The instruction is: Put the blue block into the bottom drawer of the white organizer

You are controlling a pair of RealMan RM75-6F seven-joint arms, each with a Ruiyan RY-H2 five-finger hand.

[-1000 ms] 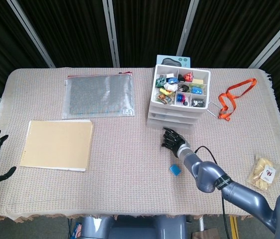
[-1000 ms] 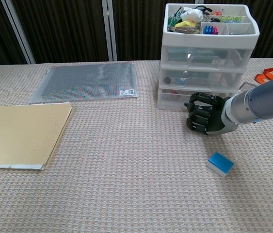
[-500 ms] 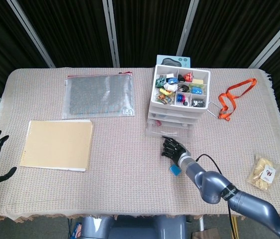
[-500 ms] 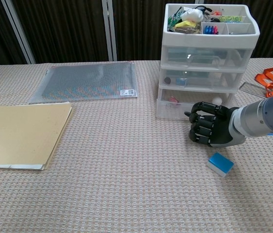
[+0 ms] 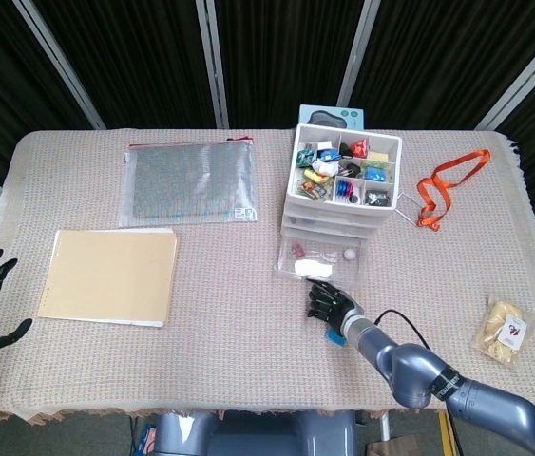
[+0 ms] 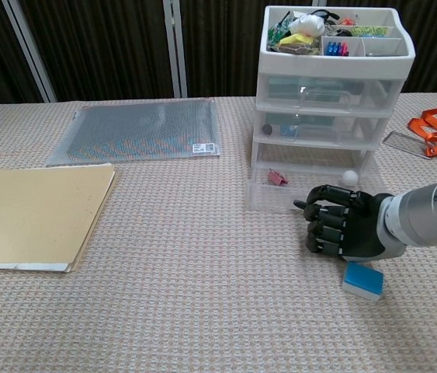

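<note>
Right hand [image 6: 342, 228] has its fingers hooked on the front of the bottom drawer [image 6: 303, 186], pulling it out; the hand should then open and settle squarely over the blue block [image 6: 362, 280] before pinching. That block, blue-topped with a pale side, lies on the cloth just beside the wrist.

No readable text anywhere; small label on the mesh pouch [image 6: 142, 129] illegible

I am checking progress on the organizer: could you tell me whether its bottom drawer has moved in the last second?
Yes. The bottom drawer has slid out toward the camera, now protruding from the white organizer.
</note>
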